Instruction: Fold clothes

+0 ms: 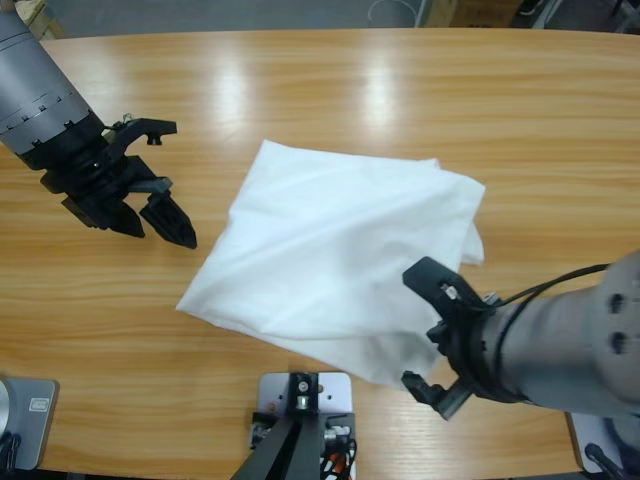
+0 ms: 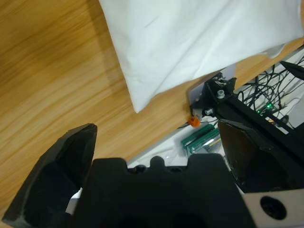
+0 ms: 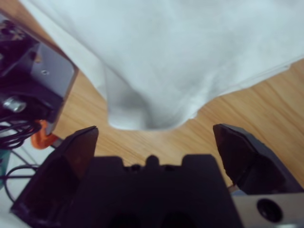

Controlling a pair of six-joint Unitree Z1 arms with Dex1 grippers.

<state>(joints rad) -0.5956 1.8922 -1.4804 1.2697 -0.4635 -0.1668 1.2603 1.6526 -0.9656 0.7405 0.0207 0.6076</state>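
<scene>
The shirt lies folded into a rough square mid-surface, with the right gripper open-fingered at its near corner, seemingly poised for a grasp, while the left gripper, also open, hangs apart beside it.

- The white T-shirt lies folded into a rough, tilted four-sided shape at the middle of the high view.
- It rests flat on the wooden surface, plain side up.
- A loose layer bulges at its right corner.
</scene>
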